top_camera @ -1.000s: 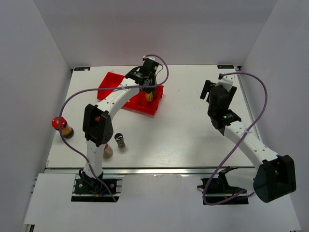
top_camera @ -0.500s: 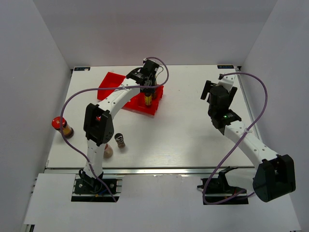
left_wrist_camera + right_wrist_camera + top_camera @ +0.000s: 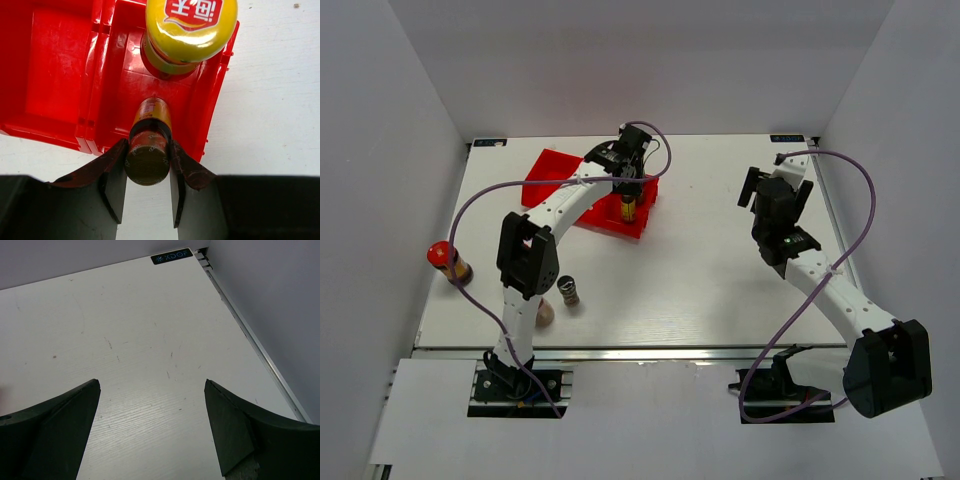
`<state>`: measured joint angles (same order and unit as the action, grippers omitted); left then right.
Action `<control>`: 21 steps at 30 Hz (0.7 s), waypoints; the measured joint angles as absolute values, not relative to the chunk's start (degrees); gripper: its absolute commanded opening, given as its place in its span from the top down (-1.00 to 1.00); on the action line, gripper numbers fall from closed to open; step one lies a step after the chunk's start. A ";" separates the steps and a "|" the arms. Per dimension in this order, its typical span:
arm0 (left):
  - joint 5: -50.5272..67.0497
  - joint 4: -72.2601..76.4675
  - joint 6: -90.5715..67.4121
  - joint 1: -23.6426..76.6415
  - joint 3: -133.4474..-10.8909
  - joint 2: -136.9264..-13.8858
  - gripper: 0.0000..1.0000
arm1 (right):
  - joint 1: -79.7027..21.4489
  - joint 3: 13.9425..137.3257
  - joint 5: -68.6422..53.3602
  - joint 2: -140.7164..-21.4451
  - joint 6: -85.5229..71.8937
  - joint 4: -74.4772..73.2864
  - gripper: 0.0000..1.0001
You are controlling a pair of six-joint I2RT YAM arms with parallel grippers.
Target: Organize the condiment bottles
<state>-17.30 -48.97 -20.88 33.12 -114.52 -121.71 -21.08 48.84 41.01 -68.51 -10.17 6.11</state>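
My left gripper point(image 3: 628, 185) point(image 3: 147, 165) is shut on the cap of a dark-capped brown bottle point(image 3: 148, 152). It holds the bottle upright in the right compartment of the red tray point(image 3: 550, 170) point(image 3: 60, 75), just inside the near wall. A yellow-capped bottle point(image 3: 628, 208) point(image 3: 191, 25) stands in the same compartment, just beyond it. A red-lidded jar point(image 3: 445, 258), a dark-capped bottle point(image 3: 568, 291) and a pink-capped pale bottle point(image 3: 544, 313) stand at the table's left front. No green bottle is in view. My right gripper point(image 3: 765, 188) point(image 3: 152, 390) is open and empty over bare table.
The tray's other compartment holds nothing. The left arm's purple cable point(image 3: 470, 205) loops over the left side of the table. White walls enclose the table, and a rail point(image 3: 250, 335) runs along its right edge.
My left gripper has shifted slightly down over the tray with the bottle in it. The right arm has not moved.
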 measured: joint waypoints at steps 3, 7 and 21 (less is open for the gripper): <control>-17.12 -49.50 -20.97 33.12 -115.37 -122.21 0.20 | -21.04 48.69 41.01 -68.51 -10.17 6.15 -0.79; -17.02 -49.45 -21.08 33.12 -116.01 -122.91 0.03 | -20.99 47.83 41.04 -68.60 -10.20 5.89 -0.79; -17.08 -49.04 -21.87 33.12 -116.01 -122.93 -0.59 | -20.95 47.83 41.19 -68.71 -10.39 5.89 -0.79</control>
